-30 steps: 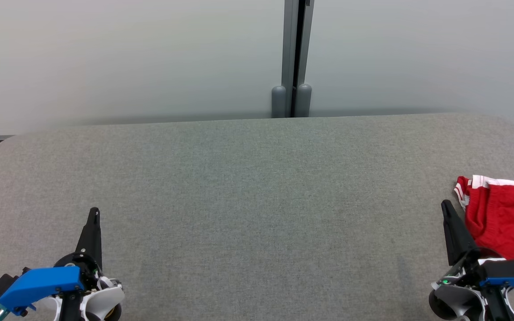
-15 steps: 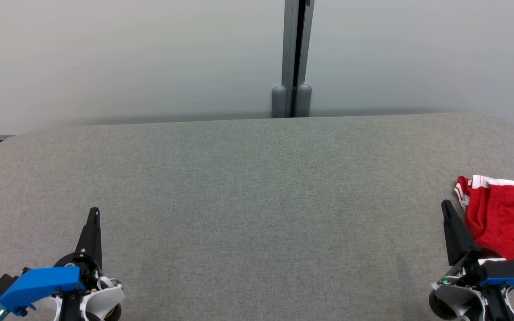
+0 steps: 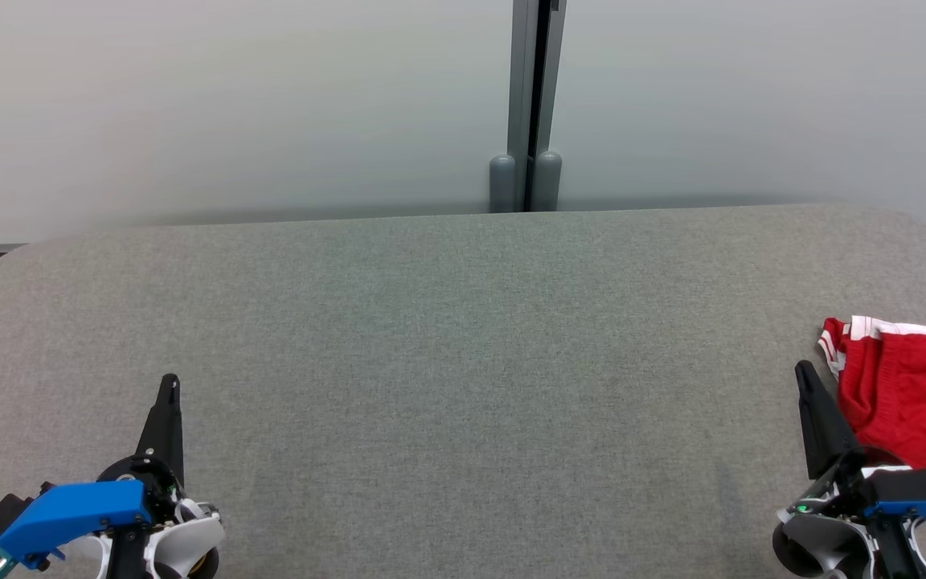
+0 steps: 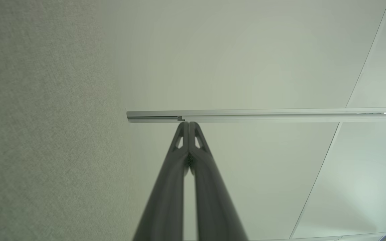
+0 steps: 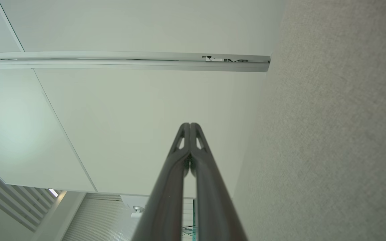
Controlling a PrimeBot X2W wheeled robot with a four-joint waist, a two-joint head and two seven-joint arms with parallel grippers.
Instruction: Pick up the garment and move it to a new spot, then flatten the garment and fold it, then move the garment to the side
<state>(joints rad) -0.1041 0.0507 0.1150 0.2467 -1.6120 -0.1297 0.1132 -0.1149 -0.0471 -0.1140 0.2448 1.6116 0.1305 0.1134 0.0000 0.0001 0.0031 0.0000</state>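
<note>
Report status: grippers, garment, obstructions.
Left gripper shut, empty. Right gripper shut, empty, beside the red garment. Garment folded, far right of grey table. Nothing blocking.

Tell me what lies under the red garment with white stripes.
The red garment with white stripes lies on the grey felt-covered table. Anything beneath the cloth is covered, and its lower edge is hidden by the right pincer.
</note>
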